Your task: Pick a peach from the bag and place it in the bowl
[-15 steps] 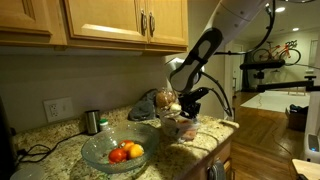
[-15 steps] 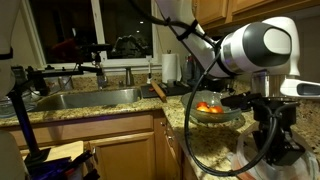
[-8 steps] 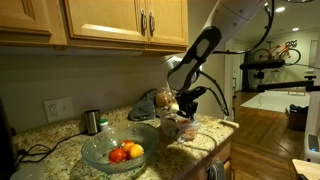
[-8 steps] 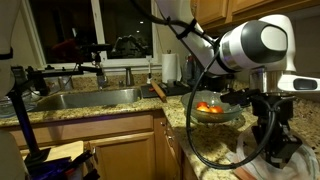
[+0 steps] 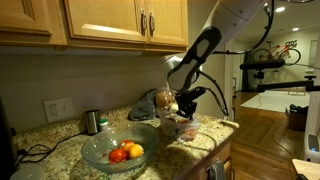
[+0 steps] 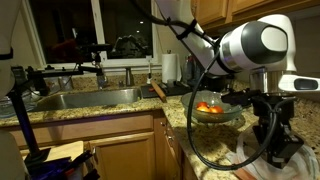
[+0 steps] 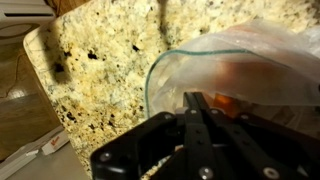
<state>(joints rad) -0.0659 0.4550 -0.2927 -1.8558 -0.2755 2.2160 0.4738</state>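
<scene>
In an exterior view the gripper (image 5: 186,110) hangs point-down over the granite counter (image 5: 60,150), its tips dipping toward a small clear bag (image 5: 176,127) directly beneath it. From here we cannot tell how the jaws stand. Another bag (image 5: 152,102) slumps just beside the hand, on its wall side. The bowl (image 5: 100,152) sits well out from the hand and lower, holding a red fruit (image 5: 118,155) and, touching it, an orange one that looks like a peach (image 5: 134,150). A steel cup (image 5: 92,121) stands beyond the bowl, farther again from the hand. In an exterior view the gripper (image 6: 274,146) is a dark shape low at the near edge, with pale crumpled material (image 6: 245,165) beneath it. The bowl (image 6: 232,117) lies behind the hand with orange fruit (image 6: 203,107) inside, and a sink (image 6: 85,97) lies well beyond that. In the wrist view the fingers (image 7: 190,110) are pressed together with no gap, and we see nothing pinched between them. Just ahead of the tips curves a rim of translucent plastic (image 7: 170,65). An orange-red blur shows through its wall, and we cannot tell what it is.
</scene>
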